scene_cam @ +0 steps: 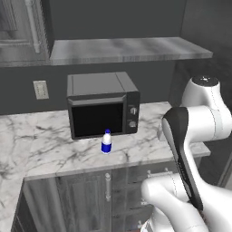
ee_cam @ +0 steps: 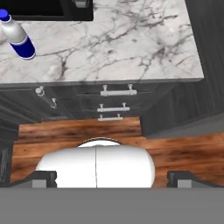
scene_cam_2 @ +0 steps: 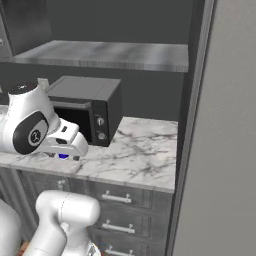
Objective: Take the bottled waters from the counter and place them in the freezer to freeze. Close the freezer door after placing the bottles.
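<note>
Marble counter [scene_cam: 45, 136] — microwave [scene_cam: 102, 106] (at back), blue-capped bottle [scene_cam: 106, 142] just before it

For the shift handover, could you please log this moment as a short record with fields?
bottle: one blue-capped bottle with a blue label band, upright on the counter, just in front of the microwave
gripper: gripper open, holding nothing, over the wooden floor in front of the cabinet drawers
contact: fingers apart from the bottle
progress: bottle not yet picked up
</note>
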{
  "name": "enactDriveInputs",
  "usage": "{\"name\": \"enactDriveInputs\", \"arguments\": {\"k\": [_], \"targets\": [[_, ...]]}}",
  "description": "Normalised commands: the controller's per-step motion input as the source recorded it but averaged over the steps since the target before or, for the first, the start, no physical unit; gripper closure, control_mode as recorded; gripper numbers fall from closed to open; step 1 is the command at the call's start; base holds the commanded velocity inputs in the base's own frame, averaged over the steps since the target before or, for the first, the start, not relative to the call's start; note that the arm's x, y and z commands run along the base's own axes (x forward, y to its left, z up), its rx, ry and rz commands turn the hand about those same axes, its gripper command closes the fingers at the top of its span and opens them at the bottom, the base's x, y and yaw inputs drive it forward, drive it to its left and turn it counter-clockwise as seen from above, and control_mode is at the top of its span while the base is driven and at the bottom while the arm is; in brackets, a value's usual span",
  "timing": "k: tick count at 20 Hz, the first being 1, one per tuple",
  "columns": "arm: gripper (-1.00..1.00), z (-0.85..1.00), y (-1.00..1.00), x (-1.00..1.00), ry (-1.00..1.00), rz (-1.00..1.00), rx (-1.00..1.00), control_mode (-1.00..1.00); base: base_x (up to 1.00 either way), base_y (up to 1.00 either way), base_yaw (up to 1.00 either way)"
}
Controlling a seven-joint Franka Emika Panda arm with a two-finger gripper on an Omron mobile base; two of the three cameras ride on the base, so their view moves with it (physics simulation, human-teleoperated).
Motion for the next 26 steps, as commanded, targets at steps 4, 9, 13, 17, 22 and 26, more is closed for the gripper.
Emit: {"name": "enactDriveInputs", "arguments": {"k": [4, 9, 13, 17, 22, 26], "targets": [[-1.00, 0.00, 0.00, 0.00, 0.00, 0.00, 0.00, 1.00, 0.50, -0.06, 0.00], [-1.00, 0.00, 0.00, 0.00, 0.00, 0.00, 0.00, 1.00, 0.42, -0.01, 0.00], [-1.00, 0.00, 0.00, 0.00, 0.00, 0.00, 0.00, 1.00, 0.21, 0.00, 0.00], [-1.00, 0.00, 0.00, 0.00, 0.00, 0.00, 0.00, 1.00, 0.12, 0.14, 0.00], [-1.00, -0.02, 0.36, 0.00, -0.13, -0.01, -0.04, -1.00, 0.02, 0.04, 0.00], [-1.00, -0.26, 0.89, -0.01, -0.27, -0.19, -0.03, -1.00, 0.00, 0.00, 0.00]]}}
